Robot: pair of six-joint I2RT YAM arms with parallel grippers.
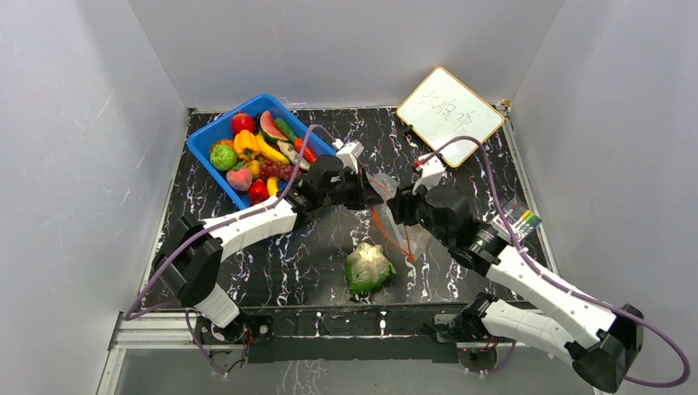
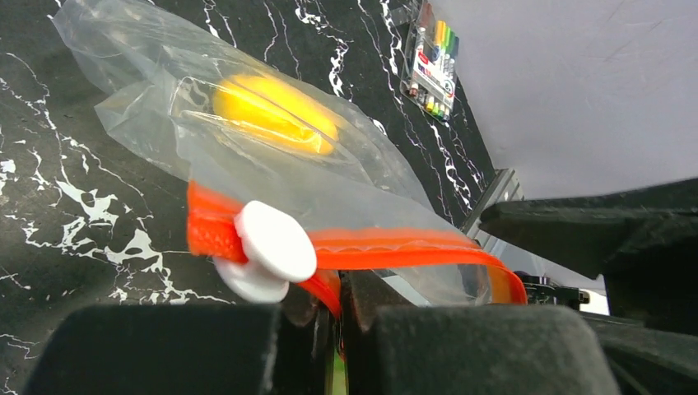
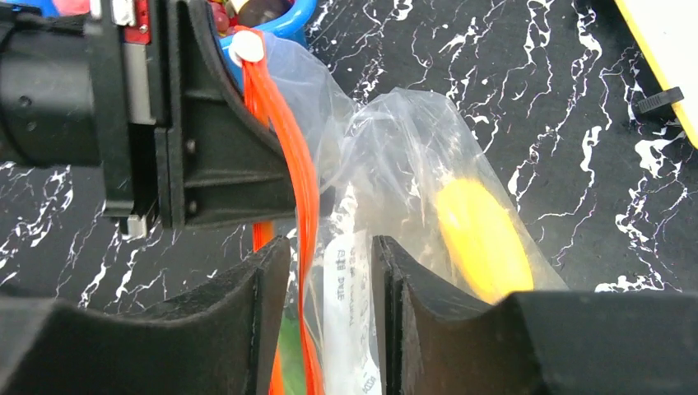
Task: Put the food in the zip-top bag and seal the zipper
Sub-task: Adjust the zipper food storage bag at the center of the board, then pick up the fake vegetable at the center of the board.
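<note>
Pinches the zipper point(image 2: 395, 249) with the left gripper point(image 2: 337, 309), jaws fully closed on the orange strip just beside the white slider point(image 2: 276, 241). Keeps one end of the bag point(image 2: 148, 123) anchored that way, mid-table between the two arms. Hard to tell whether the plastic rests on the table point(image 1: 296, 255) or partly hangs.

Straddles the same strip and the white label point(image 3: 346, 329) with the right gripper point(image 3: 329, 255), jaws parted roughly a third. Neither pad plainly pressing the plastic, so open, with nothing gripped.

Inside the bag, one yellow piece point(image 2: 276, 115). Outside it, a lettuce point(image 1: 368, 267) on the table near the arm bases, and a heap of toy fruit and vegetables point(image 1: 251, 152) in the blue bin point(image 1: 197, 146) at the far left.

Looks like a re-grip on the bag mouth, either to hold it open for more loading or to set up the seal. Filling probably far from done, judging by the lettuce and the full bin.

Next, calls for a firm second hold with the right gripper. To load, take one lip only and pull the mouth apart. To seal, clamp across both lips and run along the strip away from the left pinch. Risks slipping on thin, slack plastic either way.
</note>
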